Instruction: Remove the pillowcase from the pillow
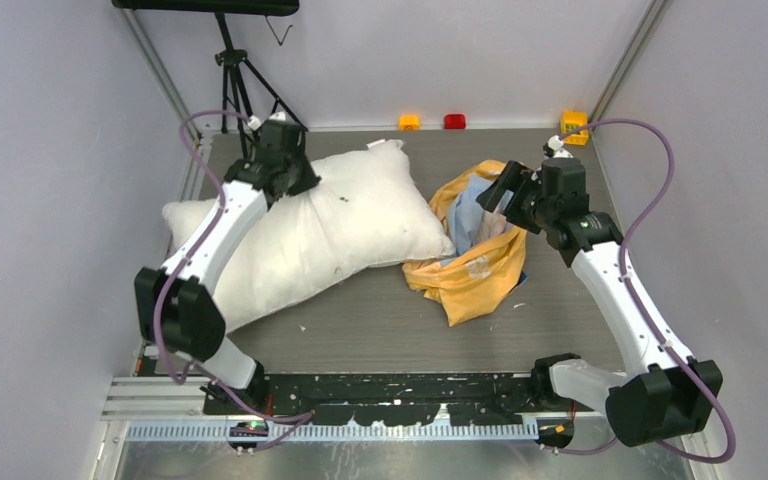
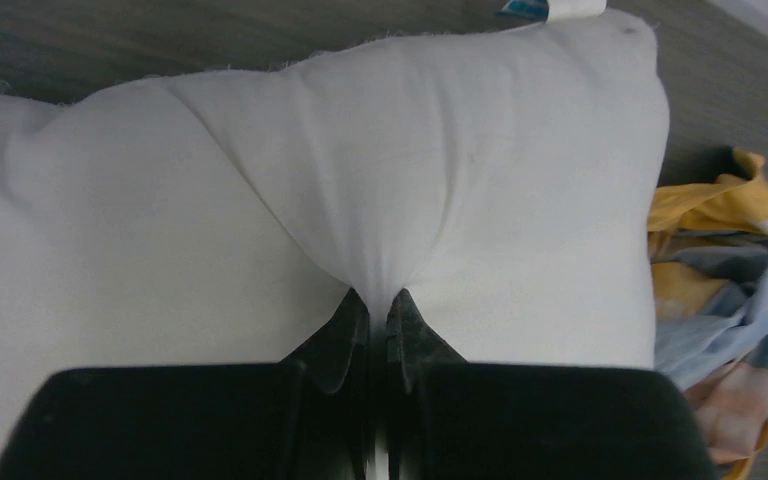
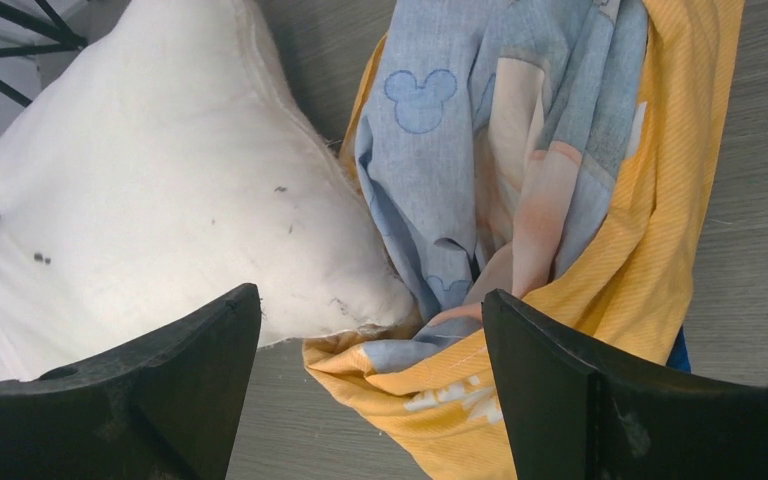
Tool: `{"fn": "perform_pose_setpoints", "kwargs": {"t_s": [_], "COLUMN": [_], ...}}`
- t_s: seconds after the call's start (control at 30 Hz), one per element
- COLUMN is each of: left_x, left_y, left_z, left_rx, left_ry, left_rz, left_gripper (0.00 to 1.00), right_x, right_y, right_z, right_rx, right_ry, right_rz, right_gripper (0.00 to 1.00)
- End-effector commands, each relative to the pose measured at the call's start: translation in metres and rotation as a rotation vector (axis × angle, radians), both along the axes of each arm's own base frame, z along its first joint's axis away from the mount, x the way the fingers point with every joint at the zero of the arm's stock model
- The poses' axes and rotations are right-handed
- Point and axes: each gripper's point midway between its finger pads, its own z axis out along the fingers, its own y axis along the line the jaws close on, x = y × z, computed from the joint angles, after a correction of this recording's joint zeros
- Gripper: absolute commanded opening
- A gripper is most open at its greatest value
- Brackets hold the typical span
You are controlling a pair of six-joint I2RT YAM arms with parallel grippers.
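The white pillow (image 1: 330, 230) lies bare on the table's left half. My left gripper (image 1: 295, 178) is shut on a pinch of its fabric, which puckers between the jaws in the left wrist view (image 2: 378, 297). The orange-yellow pillowcase (image 1: 475, 270) lies crumpled right of the pillow, its blue inner side showing; its edge touches the pillow's right corner. My right gripper (image 1: 495, 195) hovers open above the pillowcase, holding nothing. In the right wrist view the pillowcase (image 3: 600, 250) and the pillow (image 3: 160, 220) lie below the spread right gripper (image 3: 370, 310).
A tripod (image 1: 238, 75) stands at the back left. Small yellow (image 1: 409, 122), red (image 1: 454, 121) and yellow (image 1: 573, 123) blocks sit along the back wall. Walls close in the table on both sides.
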Motion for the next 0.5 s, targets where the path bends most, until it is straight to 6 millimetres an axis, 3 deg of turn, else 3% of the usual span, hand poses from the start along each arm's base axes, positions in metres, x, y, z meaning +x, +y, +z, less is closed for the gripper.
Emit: {"fn": "perform_pose_setpoints", "kwargs": {"t_s": [0.0,0.13,0.17,0.2,0.27,0.3,0.47], "left_x": [0.061,0.074,0.074,0.071,0.065,0.059,0.022], "left_y": [-0.046,-0.052,-0.051,-0.049,-0.043,-0.038,-0.011], "left_z": [0.125,0.184,0.191,0.194,0.178,0.167,0.121], "left_rx": [-0.219,-0.243,-0.237,-0.227,-0.194,-0.172,-0.070], "left_ry": [-0.306,-0.417,-0.436,-0.448,-0.415,-0.387,-0.314], "left_rz": [-0.067,-0.092,-0.096,-0.100,-0.092,-0.080,-0.036], "left_gripper": [0.00,0.02,0.12,0.32,0.82,0.97,1.00], "right_x": [0.003,0.000,0.000,-0.001,0.000,0.000,0.003], "right_y": [-0.005,-0.010,-0.012,-0.013,-0.015,-0.015,-0.016], "right_z": [0.044,0.048,0.047,0.046,0.043,0.041,0.037], "right_rx": [-0.002,-0.019,-0.025,-0.029,-0.029,-0.026,-0.013], "right_ry": [-0.171,-0.194,-0.197,-0.201,-0.211,-0.212,-0.243], "right_rz": [-0.021,-0.031,-0.039,-0.046,-0.056,-0.057,-0.074], "right_gripper": [0.85,0.85,0.85,0.85,0.85,0.85,0.84]}}
